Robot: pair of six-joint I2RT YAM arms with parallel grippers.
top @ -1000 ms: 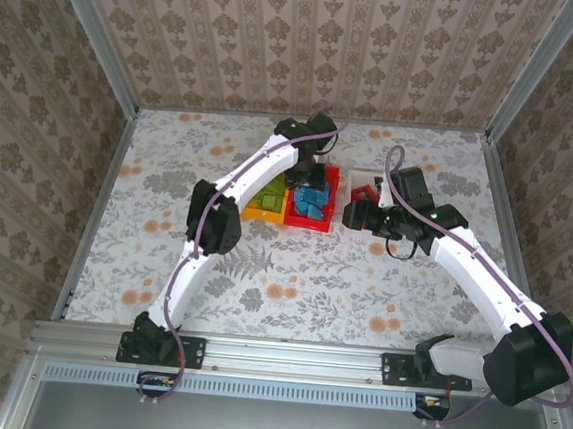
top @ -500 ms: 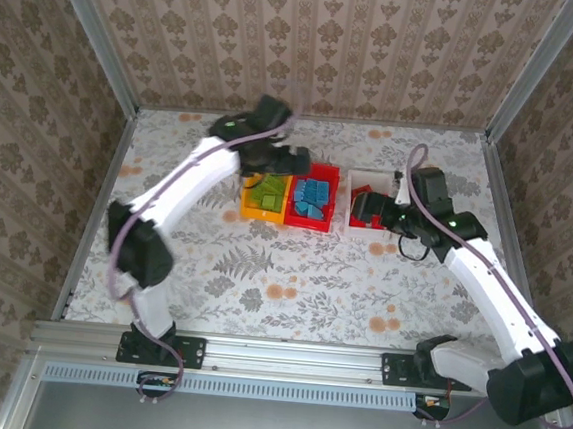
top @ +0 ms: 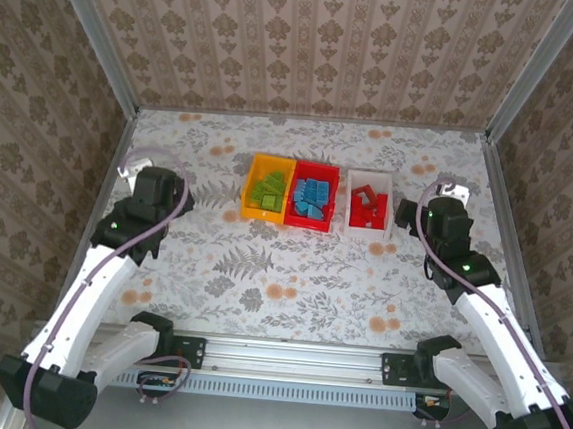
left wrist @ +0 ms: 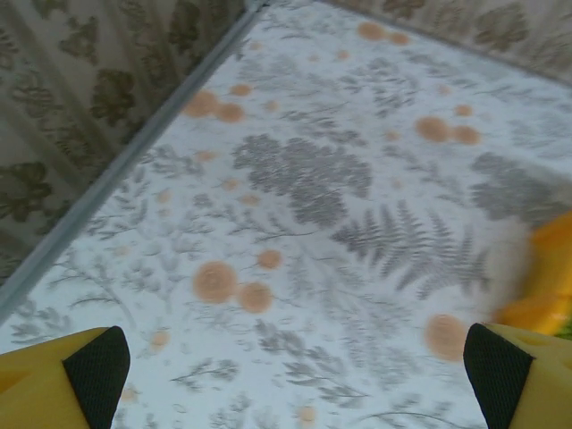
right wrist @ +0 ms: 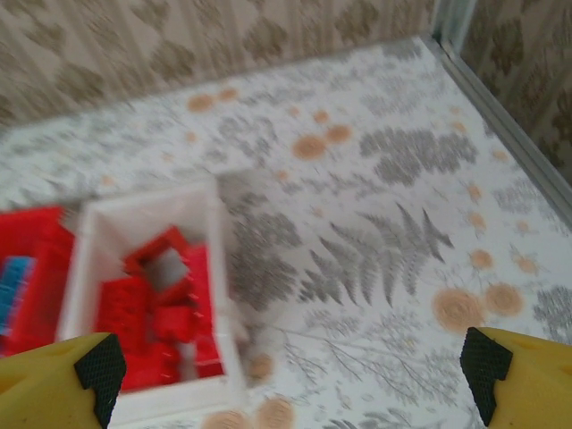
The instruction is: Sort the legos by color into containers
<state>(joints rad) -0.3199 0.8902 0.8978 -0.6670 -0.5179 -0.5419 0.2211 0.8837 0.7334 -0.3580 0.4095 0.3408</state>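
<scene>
White arms with black joints, lilac cables, and yellow, black-padded fingers.

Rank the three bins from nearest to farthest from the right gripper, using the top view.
1. White bin, row's right end, beside the right gripper.
2. Red bin, middle.
3. Orange-yellow bin, left end.

Three bins stand in a row on the far half of the floral tabletop. The orange bin on the left holds green legos. The red bin touches it and holds blue legos. The white bin stands a small gap to the right and holds red legos. The left pincer hangs well left of the orange bin, and the right pincer is just right of the white bin.
</scene>
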